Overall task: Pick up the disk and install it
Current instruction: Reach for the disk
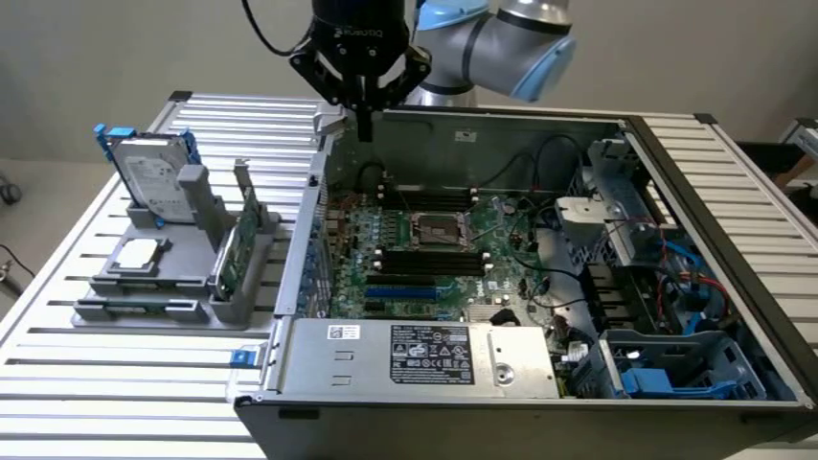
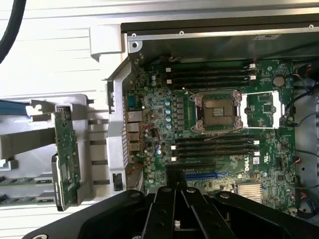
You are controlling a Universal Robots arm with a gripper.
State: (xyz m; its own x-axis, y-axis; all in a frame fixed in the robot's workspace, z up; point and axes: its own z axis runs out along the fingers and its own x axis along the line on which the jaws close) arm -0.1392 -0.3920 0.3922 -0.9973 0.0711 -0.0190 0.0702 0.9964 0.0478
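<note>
Gripper (image 1: pixel 364 125) hangs over the open PC case (image 1: pixel 511 129), at the far corner on the ext. view's left. Fingers are pressed together w/ nothing between them. The tip sits just above the case's wall edge and touches nothing.

The disk (image 1: pixel 151 177) is well apart from it, outside the case on the ext. view's left. It stands upright on edge in a grey holder (image 1: pixel 141 311) on the slatted table (image 1: pixel 77 383). White label faces the camera, blue rails run up both sides, tabs at the top. Nothing holds it, and it's not yet in the case.

On the same holder, a small silver chip (image 1: pixel 138 254) lies flat in front of the disk. A green card (image 1: pixel 237 244) stands on edge btwn disk and case.

Inside the case: motherboard (image 1: pixel 511 249) w/ an open CPU socket (image 1: pixel 435 230) mid-board, and a power supply (image 1: pixel 422 355) along the near side.

Wrist view: the closed fingers (image 2: pixel 164 199) meet over the motherboard (image 2: pixel 159 99). The CPU socket (image 2: pixel 218 112) lies beyond them, w/ the green card (image 2: pixel 66 157) outside the case wall.
</note>
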